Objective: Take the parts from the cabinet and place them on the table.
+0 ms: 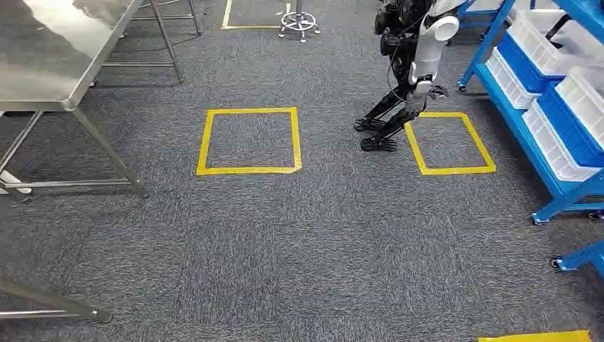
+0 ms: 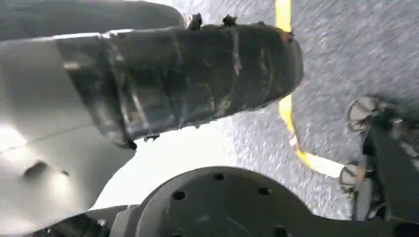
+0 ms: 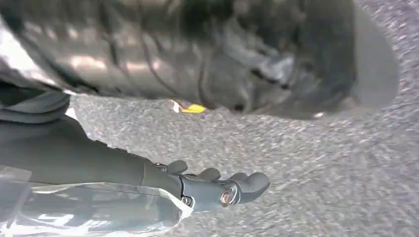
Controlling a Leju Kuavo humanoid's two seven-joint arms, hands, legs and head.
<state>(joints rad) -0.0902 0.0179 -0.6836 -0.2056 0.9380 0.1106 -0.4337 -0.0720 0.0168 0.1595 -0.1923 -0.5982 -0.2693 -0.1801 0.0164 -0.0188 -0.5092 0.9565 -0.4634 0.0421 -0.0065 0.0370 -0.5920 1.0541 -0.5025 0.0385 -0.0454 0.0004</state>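
Observation:
My right hand [image 3: 217, 190] hangs over the grey carpet and holds nothing, with clear plastic around its wrist and forearm. The steel table [image 1: 50, 64] stands at the far left in the head view. The blue cabinet rack [image 1: 513, 107] with white bins [image 1: 563, 43] stands at the right. In the blurred left wrist view, dark finger-like parts [image 2: 375, 148] hang over the carpet; how that hand stands cannot be told.
Another humanoid robot [image 1: 420, 64] stands in front of the rack, beside a yellow taped square [image 1: 449, 142]. A second taped square [image 1: 249, 140] lies mid-floor. Table legs [image 1: 107, 153] reach the carpet at left, and another steel leg [image 1: 50, 303] lies at bottom left.

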